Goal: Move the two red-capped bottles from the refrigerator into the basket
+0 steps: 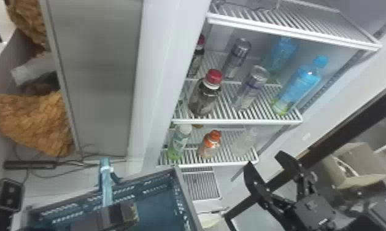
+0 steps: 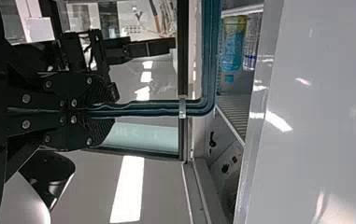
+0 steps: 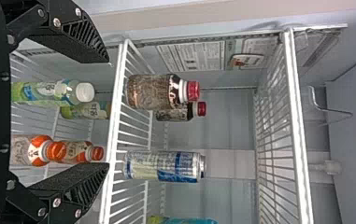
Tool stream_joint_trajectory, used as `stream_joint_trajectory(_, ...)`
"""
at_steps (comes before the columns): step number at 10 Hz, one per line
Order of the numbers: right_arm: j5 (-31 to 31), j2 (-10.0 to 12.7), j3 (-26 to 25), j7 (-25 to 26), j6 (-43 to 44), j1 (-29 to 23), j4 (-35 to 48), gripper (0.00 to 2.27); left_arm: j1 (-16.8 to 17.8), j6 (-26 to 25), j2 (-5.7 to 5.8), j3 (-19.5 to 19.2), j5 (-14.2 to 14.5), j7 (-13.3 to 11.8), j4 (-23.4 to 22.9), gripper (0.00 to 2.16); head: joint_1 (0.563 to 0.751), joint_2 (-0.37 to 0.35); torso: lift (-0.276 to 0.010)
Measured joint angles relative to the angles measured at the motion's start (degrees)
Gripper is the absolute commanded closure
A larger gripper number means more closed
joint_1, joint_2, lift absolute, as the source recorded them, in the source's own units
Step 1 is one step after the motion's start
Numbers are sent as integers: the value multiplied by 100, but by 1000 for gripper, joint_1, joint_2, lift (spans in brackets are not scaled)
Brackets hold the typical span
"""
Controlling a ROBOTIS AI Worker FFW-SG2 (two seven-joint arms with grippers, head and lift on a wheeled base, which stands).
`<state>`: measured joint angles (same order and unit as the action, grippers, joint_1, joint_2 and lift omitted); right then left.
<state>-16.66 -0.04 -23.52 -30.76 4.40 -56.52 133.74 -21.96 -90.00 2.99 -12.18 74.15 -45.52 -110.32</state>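
Two dark bottles with red caps stand one behind the other on the refrigerator's middle shelf: the front bottle (image 1: 203, 99) and the rear bottle (image 1: 196, 63), partly hidden by the door frame. In the right wrist view the front bottle (image 3: 150, 91) overlaps the rear bottle (image 3: 172, 114). My right gripper (image 1: 266, 162) is open, outside the shelves and lower right of the bottles; its fingers frame a gap in the right wrist view, right gripper (image 3: 108, 113). My left gripper (image 1: 128, 212) is at the blue basket (image 1: 183, 196); in the left wrist view, left gripper (image 2: 91, 111) is shut on its handle.
Beside the red-capped bottles stand cans (image 1: 251, 89) and blue bottles (image 1: 299, 87). Orange-capped (image 1: 210, 146) and white-capped bottles occupy the shelf below. The white shelf edge (image 1: 238, 122) and refrigerator side wall (image 1: 161, 80) border the opening. A cardboard box (image 1: 365, 167) lies at the right.
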Motion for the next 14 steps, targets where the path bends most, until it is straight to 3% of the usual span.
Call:
stream_joint_trajectory(7,91,4,-2,-11,-147,100,-52,233,2,0,-17,7,21,0,0,1204,695,-350,0)
stream_joint_trajectory(14,187,-145,284,-29,-342,896,-353,219,50,0,-27,45,0,19,0,1204,695,-350,0)
